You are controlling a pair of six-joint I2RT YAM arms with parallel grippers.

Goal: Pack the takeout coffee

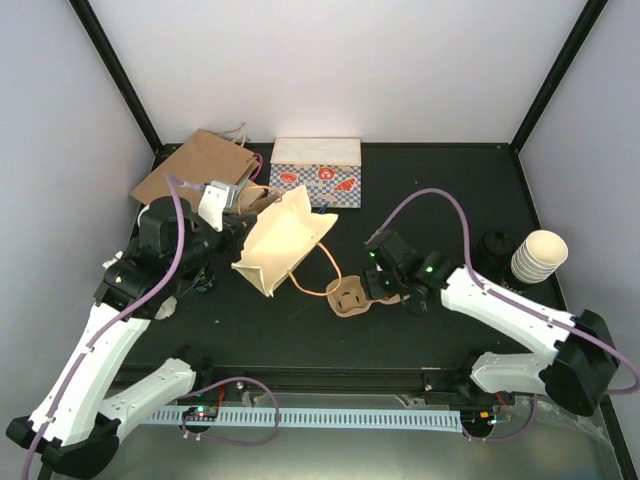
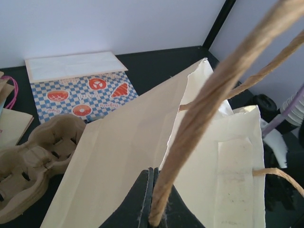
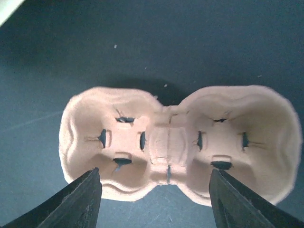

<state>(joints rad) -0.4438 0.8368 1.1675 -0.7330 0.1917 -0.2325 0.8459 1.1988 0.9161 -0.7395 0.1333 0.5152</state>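
The takeout coffee does not show in any view. My left gripper (image 1: 248, 203) (image 2: 154, 190) is shut on the twisted paper handle (image 2: 209, 99) of a cream paper bag (image 1: 285, 240) (image 2: 123, 156), which tilts with its mouth open toward the right. My right gripper (image 1: 385, 285) (image 3: 159, 199) is open just above a brown two-cup cardboard carrier (image 1: 350, 296) (image 3: 175, 142) lying flat on the black table. Its two fingertips (image 3: 80, 199) stand wide apart over the carrier's near rim, and nothing is between them.
A stack of lidless cream cups (image 1: 540, 255) and a black stack of lids (image 1: 495, 245) stand at the right. A flat brown bag (image 1: 195, 165) and a blue-checked bag (image 1: 315, 175) (image 2: 85, 90) lie at the back. More carriers (image 2: 28, 161) sit behind the cream bag.
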